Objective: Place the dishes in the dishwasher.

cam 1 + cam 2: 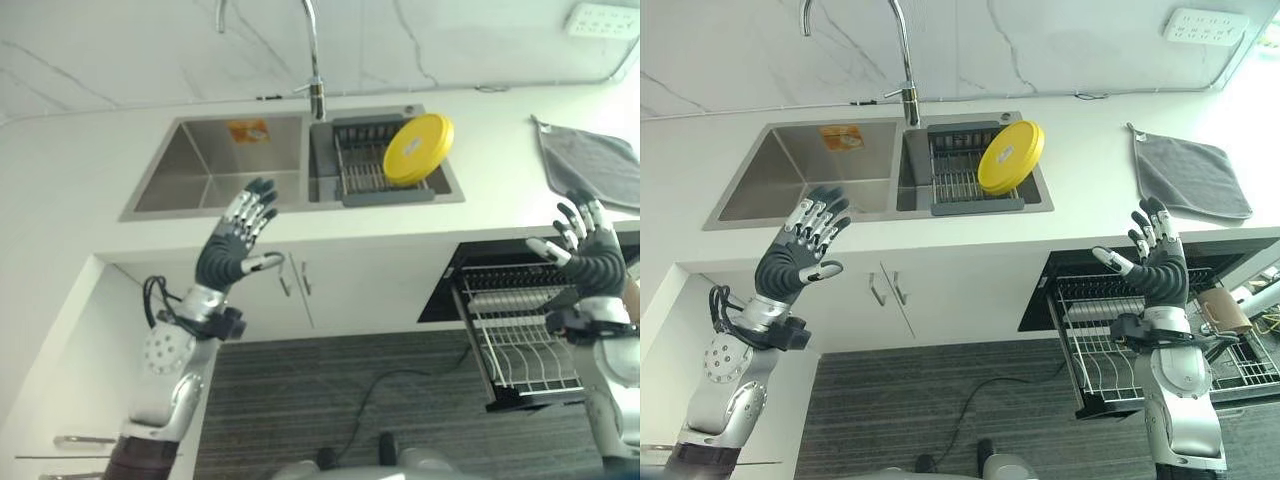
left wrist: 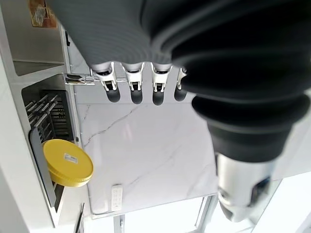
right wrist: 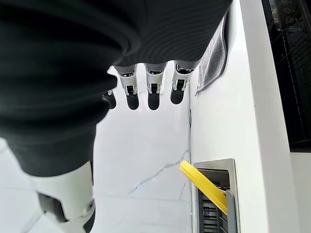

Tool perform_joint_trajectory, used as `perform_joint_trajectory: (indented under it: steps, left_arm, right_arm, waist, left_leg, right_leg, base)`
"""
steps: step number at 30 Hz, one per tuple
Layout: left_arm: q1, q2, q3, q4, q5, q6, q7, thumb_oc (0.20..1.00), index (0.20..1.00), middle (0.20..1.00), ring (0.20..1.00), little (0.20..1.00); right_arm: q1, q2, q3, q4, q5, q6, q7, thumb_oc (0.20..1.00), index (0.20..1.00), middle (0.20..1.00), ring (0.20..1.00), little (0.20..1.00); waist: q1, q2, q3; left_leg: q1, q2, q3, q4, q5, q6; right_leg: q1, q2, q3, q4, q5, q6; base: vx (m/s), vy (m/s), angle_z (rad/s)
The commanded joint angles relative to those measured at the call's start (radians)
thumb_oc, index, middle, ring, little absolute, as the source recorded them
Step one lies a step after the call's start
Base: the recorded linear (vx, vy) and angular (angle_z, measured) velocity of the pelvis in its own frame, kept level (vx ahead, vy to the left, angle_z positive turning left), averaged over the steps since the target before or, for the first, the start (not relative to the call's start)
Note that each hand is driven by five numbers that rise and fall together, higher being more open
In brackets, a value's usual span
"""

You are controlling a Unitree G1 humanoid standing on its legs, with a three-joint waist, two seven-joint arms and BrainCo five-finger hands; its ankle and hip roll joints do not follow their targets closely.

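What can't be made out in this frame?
- Yellow plate: its lower edge sits behind the sink rack, so its support is hidden.
- Dishwasher rack: the right hand and its arm cover part; contents uncertain.
- Brown object by the rack: too small to identify.

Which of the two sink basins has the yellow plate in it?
The right basin, beside the faucet: the yellow plate leans on edge in its dark rack. The left basin holds no dish.
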Motion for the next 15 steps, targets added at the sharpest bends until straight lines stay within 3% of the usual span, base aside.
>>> perform_joint_trajectory:
  steps: [1, 4, 5, 6, 10, 15]
  left_arm:
    - [-0.018, -0.001, 0.019, -0.03, -0.015, -0.051, 0.02, 1.0, 1.0, 1.0, 1.0, 1.0]
    - [-0.011, -0.003, 0.024, -0.029, -0.016, -0.055, 0.016, 1.0, 1.0, 1.0, 1.0, 1.0]
    - [0.002, -0.002, 0.036, -0.027, -0.028, -0.053, 0.02, 1.0, 1.0, 1.0, 1.0, 1.0]
    - [0.006, -0.002, 0.038, -0.022, -0.031, -0.057, 0.02, 1.0, 1.0, 1.0, 1.0, 1.0]
    - [0.034, -0.011, 0.047, -0.018, -0.022, -0.074, 0.008, 1.0, 1.0, 1.0, 1.0, 1.0]
    - [0.028, 0.003, 0.046, -0.008, -0.001, -0.082, 0.03, 1.0, 1.0, 1.0, 1.0, 1.0]
  right_arm:
    - [-0.045, -0.049, -0.027, -0.025, 0.011, -0.066, 0.015, 1.0, 1.0, 1.0, 1.0, 1.0]
    - [-0.056, -0.052, -0.021, -0.023, 0.01, -0.063, 0.02, 1.0, 1.0, 1.0, 1.0, 1.0]
    - [-0.056, -0.058, -0.013, -0.032, 0.003, -0.055, 0.041, 1.0, 1.0, 1.0, 1.0, 1.0]
    - [-0.05, -0.06, -0.01, -0.034, 0.004, -0.056, 0.05, 1.0, 1.0, 1.0, 1.0, 1.0]
    - [-0.041, -0.085, -0.015, -0.038, 0.019, -0.055, 0.087, 1.0, 1.0, 1.0, 1.0, 1.0]
    - [-0.036, -0.097, -0.017, -0.037, 0.048, -0.07, 0.112, 1.0, 1.0, 1.0, 1.0, 1.0]
  waist:
    - [-0.019, -0.026, -0.009]
    - [-0.013, -0.017, -0.003]
    - [0.005, 0.005, -0.007]
    - [0.016, 0.015, -0.007]
    - [0.056, 0.024, -0.001]
    - [0.054, 0.02, -0.008]
  left_leg:
    - [-0.056, 0.053, 0.011, 0.21, 0.035, -0.073]
    - [-0.046, 0.073, 0.038, 0.061, 0.035, -0.059]
    - [-0.021, 0.056, 0.021, -0.201, 0.083, -0.059]
    - [-0.026, 0.053, -0.003, -0.28, 0.13, -0.069]
    - [-0.103, 0.04, -0.066, -0.322, 0.229, -0.092]
    - [-0.071, 0.038, -0.003, -0.319, 0.182, -0.053]
  right_leg:
    - [0.024, 0.001, -0.041, 0.026, -0.012, 0.043]
    - [0.037, 0.008, -0.02, 0.004, -0.008, 0.06]
    - [0.069, 0.018, 0.009, -0.031, -0.014, 0.082]
    - [0.087, 0.029, 0.022, -0.039, -0.021, 0.085]
    - [0.165, 0.053, 0.075, -0.062, -0.055, 0.071]
    - [0.184, 0.017, 0.045, -0.013, -0.093, 0.096]
  base:
    - [0.07, -0.027, 0.08]
    - [0.21, 0.109, 0.02]
    - [0.46, 0.276, -0.06]
    - [0.4, 0.245, -0.03]
    - [0.31, 0.146, -0.46]
    - [0.25, 0.209, -0.62]
